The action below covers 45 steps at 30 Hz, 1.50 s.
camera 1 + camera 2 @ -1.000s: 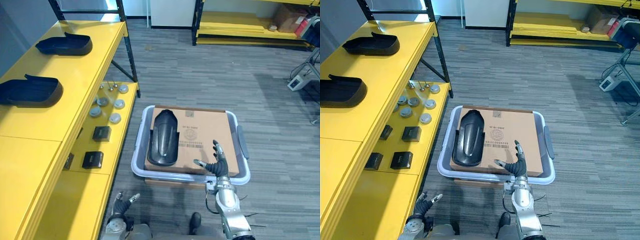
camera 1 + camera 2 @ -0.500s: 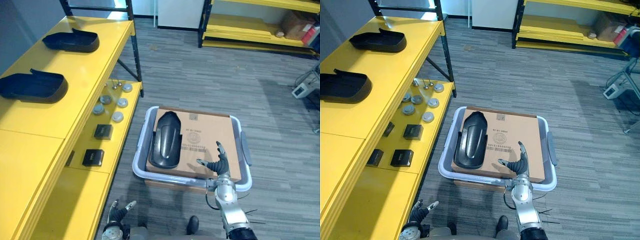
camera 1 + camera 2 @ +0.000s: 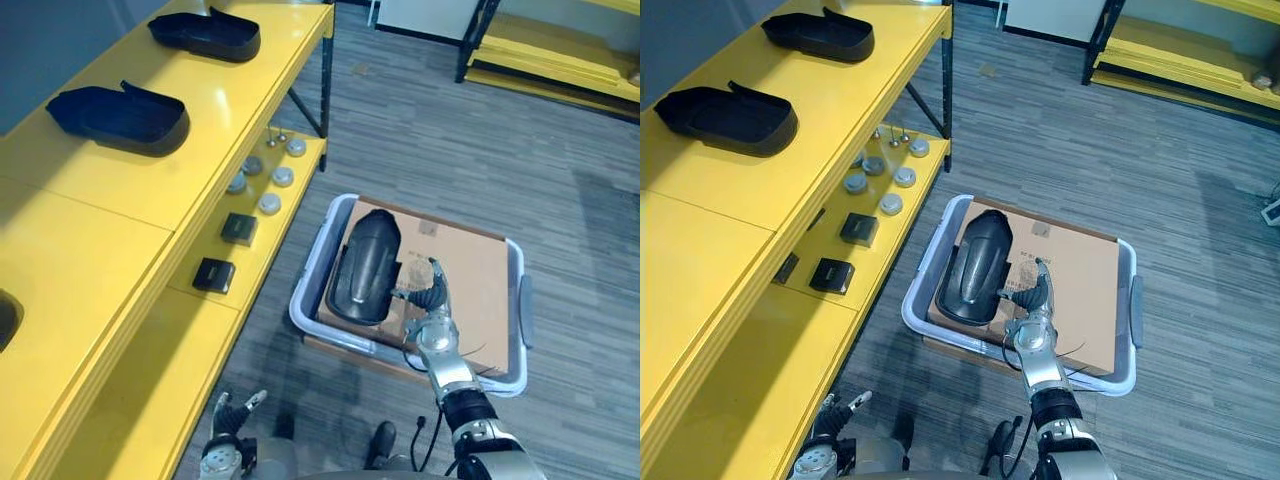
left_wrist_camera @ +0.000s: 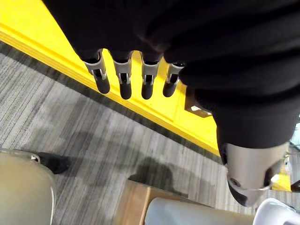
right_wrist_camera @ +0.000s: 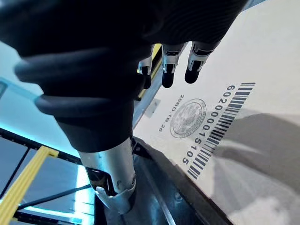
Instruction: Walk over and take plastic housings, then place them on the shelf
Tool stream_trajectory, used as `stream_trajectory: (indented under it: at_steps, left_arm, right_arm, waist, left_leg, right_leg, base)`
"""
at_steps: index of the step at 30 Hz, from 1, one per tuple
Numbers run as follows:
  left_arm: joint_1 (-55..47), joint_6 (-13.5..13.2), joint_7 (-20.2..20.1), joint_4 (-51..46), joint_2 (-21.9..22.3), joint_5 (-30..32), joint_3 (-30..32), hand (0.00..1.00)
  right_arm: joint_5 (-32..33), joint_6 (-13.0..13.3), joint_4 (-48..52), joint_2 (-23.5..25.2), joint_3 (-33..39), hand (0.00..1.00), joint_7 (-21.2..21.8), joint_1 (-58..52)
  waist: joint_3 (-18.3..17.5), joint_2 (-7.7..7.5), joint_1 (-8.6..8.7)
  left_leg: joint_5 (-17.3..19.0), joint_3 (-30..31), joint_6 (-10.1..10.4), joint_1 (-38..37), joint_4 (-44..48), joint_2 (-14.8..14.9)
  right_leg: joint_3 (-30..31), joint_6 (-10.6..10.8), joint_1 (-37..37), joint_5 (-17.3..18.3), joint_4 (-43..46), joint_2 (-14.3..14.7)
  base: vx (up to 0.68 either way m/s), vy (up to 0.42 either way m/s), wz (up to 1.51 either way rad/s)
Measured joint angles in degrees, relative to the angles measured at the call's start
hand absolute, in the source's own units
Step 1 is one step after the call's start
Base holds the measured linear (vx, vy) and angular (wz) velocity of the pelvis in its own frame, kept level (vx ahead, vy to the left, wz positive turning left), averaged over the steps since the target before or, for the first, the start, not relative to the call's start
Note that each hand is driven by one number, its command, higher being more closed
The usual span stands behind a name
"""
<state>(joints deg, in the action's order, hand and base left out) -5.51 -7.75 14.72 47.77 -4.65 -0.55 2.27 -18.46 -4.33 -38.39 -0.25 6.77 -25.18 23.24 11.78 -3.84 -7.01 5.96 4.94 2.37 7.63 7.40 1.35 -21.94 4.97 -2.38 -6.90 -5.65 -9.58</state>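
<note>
cardboard (image 5: 262,51) | printed: barcode (image 5: 224,127) | digit row (image 5: 205,125) | round seal (image 5: 187,118)

Right hand (image 3: 430,298) and left hand (image 3: 228,418): silver fingers (image 4: 123,75) with dark tips, dark ribbed wrist covers (image 4: 225,61).

yellow shelf (image 3: 120,235) — near housing (image 3: 118,117), far housing (image 3: 205,33) | grey floor (image 3: 450,130) — white bin (image 3: 521,300)

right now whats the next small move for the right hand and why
Probably ease the right hand toward the robot's left and down onto the black housing. Its fingers are open and hold nothing, and they hover over the cardboard box close beside the housing, which lies free on top. The left hand hangs low and open.
</note>
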Motion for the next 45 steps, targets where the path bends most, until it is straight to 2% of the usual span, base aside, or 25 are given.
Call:
stream_trajectory:
  at_steps: [4,11,12,16,18,20,29,37,40,42,45]
  left_arm:
    - [0.6,-0.2,0.4,-0.7,-0.1,-1.2,0.0,0.0]
    - [2.1,-0.3,0.7,-0.6,-0.8,-1.7,-0.5,0.0]
    - [2.1,-0.3,0.8,-0.7,-0.8,-1.8,-0.5,0.0]
    - [3.2,-0.3,1.7,-0.6,-1.5,-3.5,-1.4,0.0]
    - [4.3,-0.2,1.7,-0.4,-1.7,-3.5,-1.7,0.0]
    - [4.6,-0.3,1.7,-0.5,-1.8,-3.8,-1.7,0.0]
    - [5.1,0.1,1.4,-0.4,-2.4,-4.0,-1.7,0.0]
    - [5.4,0.6,0.2,0.3,-3.0,-4.0,-1.7,0.0]
    - [5.5,0.6,0.2,1.1,-3.3,-4.0,-1.7,0.0]
    - [5.6,0.8,0.3,1.3,-3.3,-4.0,-1.7,0.0]
    - [5.4,1.0,0.5,1.2,-3.1,-4.0,-2.1,0.0]
  right_arm:
    - [0.6,-1.1,-5.4,-0.1,1.9,0.0,-1.0,5.7]
    - [1.1,-2.4,-10.7,-0.2,2.9,0.0,-2.5,12.3]
    - [1.1,-2.6,-11.1,-0.3,3.0,1.0,-2.5,12.9]
    - [-0.1,-3.7,-15.8,-1.8,4.1,1.0,-2.6,18.2]
    - [-0.2,-4.2,-16.7,-3.6,4.1,1.0,-1.6,20.2]
    - [-0.1,-4.6,-17.0,-4.2,4.1,1.0,-0.3,21.7]
    - [0.6,-4.6,-19.2,-3.0,4.0,1.0,4.1,22.3]
    - [0.7,-4.6,-20.0,-2.3,4.1,1.0,5.1,22.2]
    - [1.1,-4.5,-19.8,-2.1,4.0,1.0,5.2,22.1]
    - [1.1,-4.4,-17.5,-1.8,3.8,1.0,5.0,20.8]
    - [0.4,-4.2,-4.3,-1.1,0.3,1.0,3.8,13.4]
  waist:
    - [2.7,-0.11,-0.07]
    - [4.9,-0.66,-0.24]
    - [5.0,-0.65,-0.25]
    - [6.3,-0.74,-0.68]
    - [7.3,-1.01,-1.51]
    - [8.0,-1.06,-1.55]
    - [8.3,-1.57,-1.63]
    - [8.1,-2.01,-1.61]
    - [7.6,-2.77,-1.53]
    - [7.2,-3.45,-1.38]
    - [6.2,-3.93,-0.4]
  left_leg:
    - [0.0,0.6,0.0,0.9,0.9,-0.4]
    - [0.0,0.4,0.0,2.7,2.0,-0.5]
    - [0.0,0.4,0.0,2.9,2.2,-0.4]
    - [0.1,0.2,-0.1,4.3,3.4,-0.4]
    - [0.1,0.2,-0.1,4.8,3.7,-0.3]
    - [0.1,0.2,-0.1,5.2,3.9,-0.2]
    - [0.1,0.3,0.1,5.6,4.6,0.5]
    - [0.1,0.3,0.1,4.2,4.4,0.4]
    - [-0.3,-0.1,0.3,3.4,3.5,0.5]
    - [-0.7,-0.4,0.5,3.0,2.8,0.5]
    - [-0.8,-0.5,0.5,2.6,2.4,0.5]
  right_leg:
    - [-0.2,-0.1,-0.1,-0.2,0.0,-0.3]
    - [0.5,-1.7,-1.7,-1.8,0.1,-0.3]
    - [0.6,-1.7,-2.0,-1.9,0.3,-0.4]
    - [1.8,-1.8,-3.2,-2.3,0.8,-0.5]
    - [2.0,-1.8,-3.7,-2.3,0.9,-0.3]
    - [2.2,-1.8,-4.1,-2.3,0.9,-0.2]
    - [2.6,-1.8,-4.3,-2.3,1.0,0.5]
    - [3.0,-1.8,-3.1,-2.3,1.5,0.4]
    - [3.1,-1.9,-3.0,-2.3,1.4,0.3]
    - [3.2,-1.9,-3.0,-2.3,1.4,0.3]
    - [3.3,-1.9,-2.8,-2.2,1.4,0.3]
  base:
    - [-0.04,0.024,0.08]
    - [-0.03,0.031,-0.01]
    - [-0.05,0.037,-0.04]
    - [-0.07,0.034,-0.04]
    - [-0.11,0.003,-0.06]
    - [-0.1,-0.018,-0.03]
    - [-0.01,-0.005,0.0]
    - [0.0,0.0,0.0]
    - [-0.01,0.002,-0.03]
    - [-0.01,0.001,-0.02]
    - [0.0,0.0,-0.02]
